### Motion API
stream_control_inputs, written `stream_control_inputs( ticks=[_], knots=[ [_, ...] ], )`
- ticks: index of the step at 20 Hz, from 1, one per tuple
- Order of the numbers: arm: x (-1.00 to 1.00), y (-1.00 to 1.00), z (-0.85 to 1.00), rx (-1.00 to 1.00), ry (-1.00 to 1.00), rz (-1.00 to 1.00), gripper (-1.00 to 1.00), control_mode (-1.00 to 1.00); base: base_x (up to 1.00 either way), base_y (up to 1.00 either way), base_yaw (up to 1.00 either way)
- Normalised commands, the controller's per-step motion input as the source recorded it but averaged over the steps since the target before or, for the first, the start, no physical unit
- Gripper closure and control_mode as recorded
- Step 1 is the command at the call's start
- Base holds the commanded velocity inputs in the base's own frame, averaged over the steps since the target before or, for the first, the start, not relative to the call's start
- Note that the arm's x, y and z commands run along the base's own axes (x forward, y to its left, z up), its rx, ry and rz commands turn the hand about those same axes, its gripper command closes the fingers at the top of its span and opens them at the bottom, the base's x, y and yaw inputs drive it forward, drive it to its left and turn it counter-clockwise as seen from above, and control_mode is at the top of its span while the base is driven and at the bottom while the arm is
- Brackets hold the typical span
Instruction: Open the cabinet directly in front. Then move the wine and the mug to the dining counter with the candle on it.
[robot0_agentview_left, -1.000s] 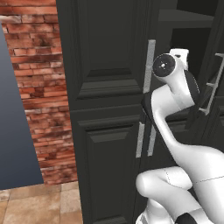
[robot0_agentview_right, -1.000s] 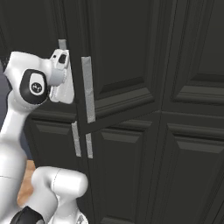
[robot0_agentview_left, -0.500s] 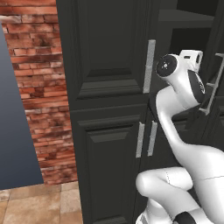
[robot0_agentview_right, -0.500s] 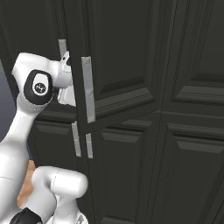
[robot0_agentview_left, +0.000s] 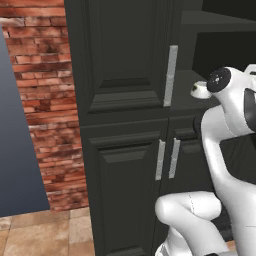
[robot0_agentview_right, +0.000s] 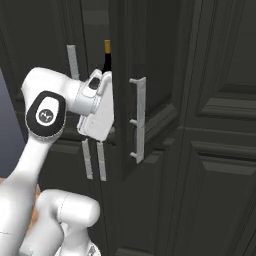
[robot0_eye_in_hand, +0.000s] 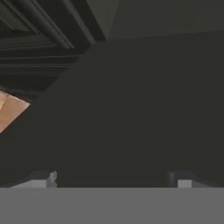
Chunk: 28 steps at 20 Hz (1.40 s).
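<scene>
Black cabinet (robot0_agentview_left: 125, 75) right door now swung open, wine (robot0_agentview_right: 107, 59) and mug (robot0_agentview_left: 200, 90) revealed, pincer (robot0_eye_in_hand: 112, 177) spread, empty.

we see the cabinet (robot0_agentview_left: 125, 65) shelf (robot0_agentview_left: 187, 97) carrying the white mug (robot0_agentview_left: 200, 90) and the wine (robot0_agentview_right: 107, 57) bottle.

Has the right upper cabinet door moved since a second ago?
Yes. The right upper door has swung outward from the left upper door, which stays shut, exposing the wine and mug on the shelf.
</scene>
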Motion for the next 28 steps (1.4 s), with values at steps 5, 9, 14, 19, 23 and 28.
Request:
stream_control_inputs(
  ticks=[5,9,14,19,23,28],
  knots=[
    [-0.05,-0.96,0.0,0.0,0.03,-0.11,-1.0,-1.0,0.0,0.0,0.0],
    [0.0,-1.0,-0.05,0.0,0.0,-0.02,-1.0,-1.0,0.0,0.0,0.0],
    [0.0,-1.0,-0.09,0.01,0.0,0.0,-1.0,-1.0,0.0,0.0,0.0],
    [0.0,-0.96,-0.06,0.04,0.0,0.0,-1.0,-1.0,0.0,0.0,0.0],
    [0.0,-0.47,-0.05,0.1,-0.02,0.0,-1.0,-1.0,0.0,0.0,0.0],
    [-0.37,-0.07,0.0,0.21,-0.13,0.0,-1.0,-1.0,0.0,0.0,0.0]
  ],
)
